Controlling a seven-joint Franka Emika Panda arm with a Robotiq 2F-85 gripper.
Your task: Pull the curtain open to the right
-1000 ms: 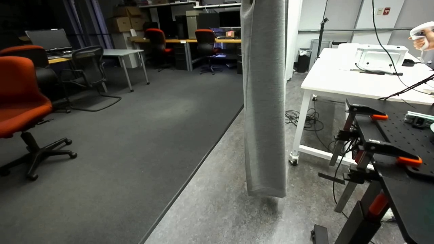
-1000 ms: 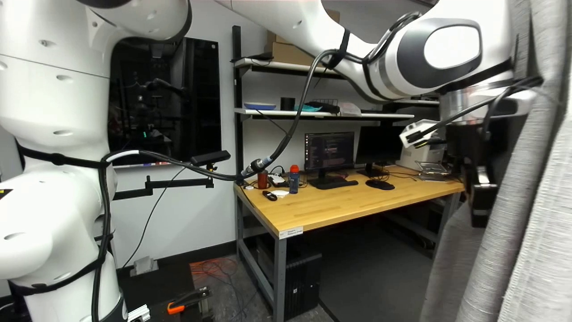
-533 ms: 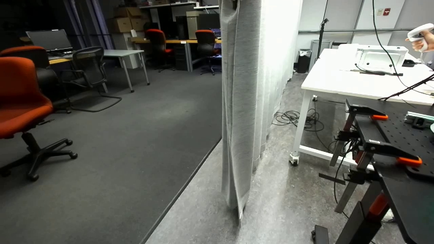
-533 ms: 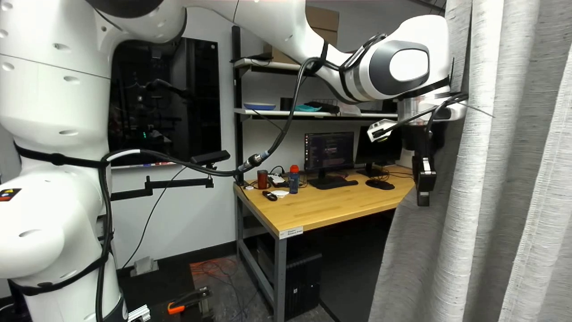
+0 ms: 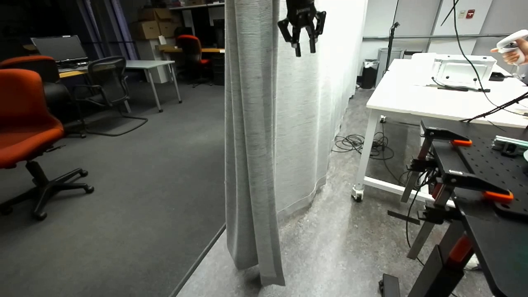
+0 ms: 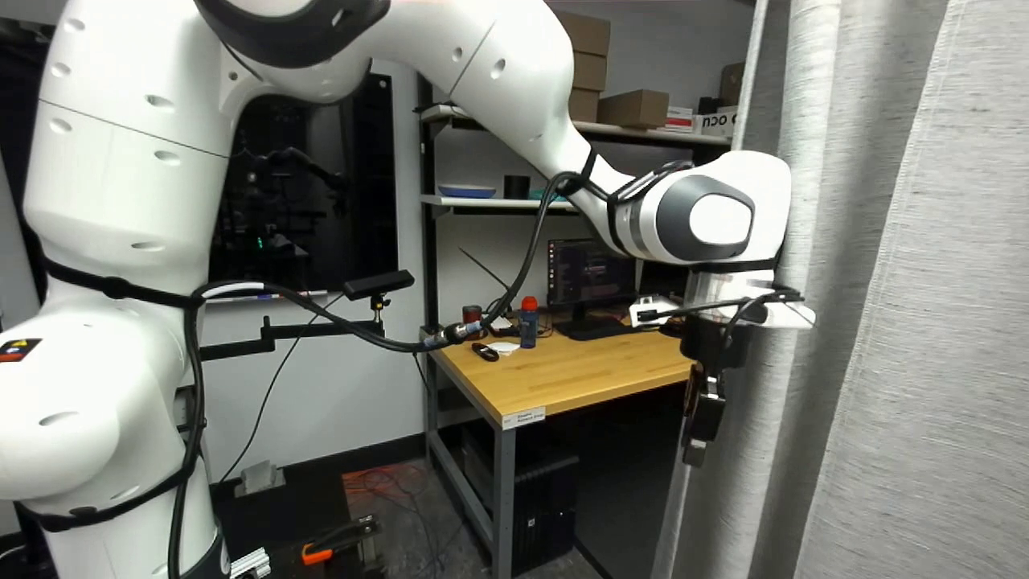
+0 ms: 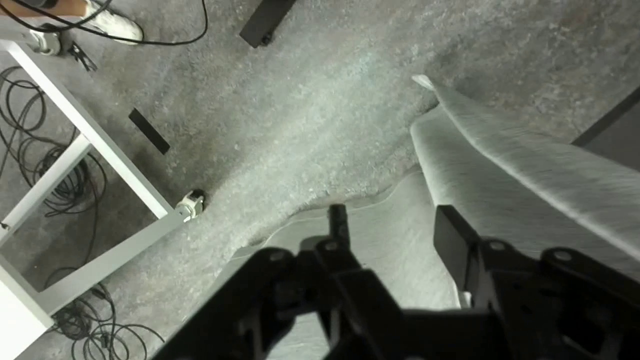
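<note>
Black jointed fingers point(image 5: 298, 50) stand apart before a tall, pleated, grey-white fabric curtain point(image 5: 255, 144)

At the left in an exterior view, an orange-red office chair point(image 5: 24, 99) on a black wheeled base stands on dark grey carpet point(image 5: 144, 198). Mid-room hangs the curtain — dull, bunched folds at its left edge, a broader, brighter stretch running back to the right. Before that brighter stretch the fingers point down, clearly parted, holding nothing; whether they brush the cloth I can't tell. Just right of the hem, a loose tangle of black cable point(image 5: 350, 143) lies on the mottled grey floor point(image 5: 326, 247). Then a white worktop point(image 5: 400, 99), a white box-shaped object point(image 5: 464, 73) on it — and nearer me, a black worktop point(image 5: 495, 235), two black clamps point(image 5: 474, 182) with orange grips at its edge.
</note>
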